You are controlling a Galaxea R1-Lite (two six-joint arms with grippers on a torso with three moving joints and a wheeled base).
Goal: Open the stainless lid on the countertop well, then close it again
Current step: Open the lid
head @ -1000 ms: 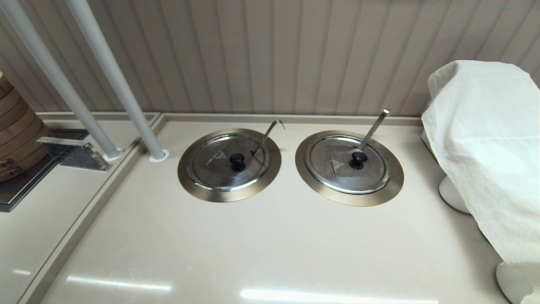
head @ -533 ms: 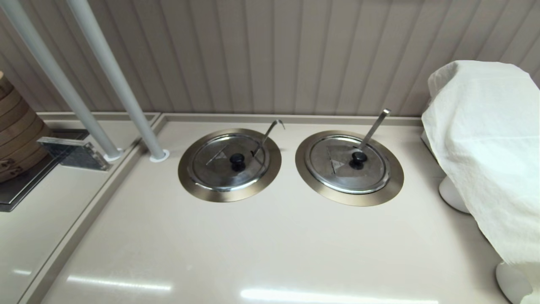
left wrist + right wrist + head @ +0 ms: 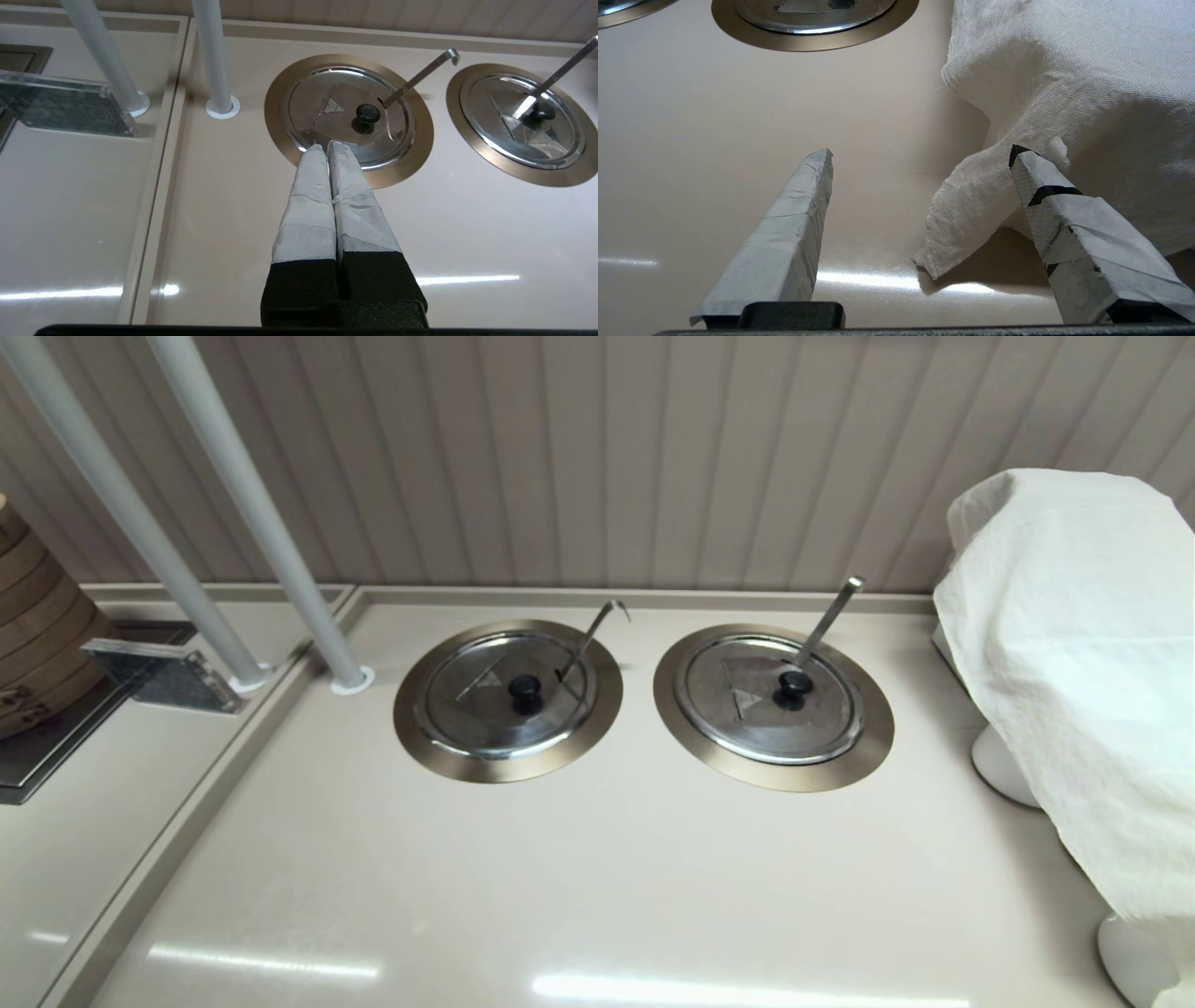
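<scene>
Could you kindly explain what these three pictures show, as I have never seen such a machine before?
This is a two-armed robot, and each picture comes from one of its cameras. The head view looks down on a beige countertop with two round shiny steel lids. The stainless lid with the black knob covers the countertop well with the wide bronze-steel ring, where a thin hook-ended wire handle sticks out. The twin lid has a straight flat handle. A white cloth drapes something on the right.

The left wrist view looks along the left gripper, its padded fingers shut on nothing, pointing at the lid. The right wrist view shows the right gripper, open and empty, near the cloth. Nothing is held.
</scene>
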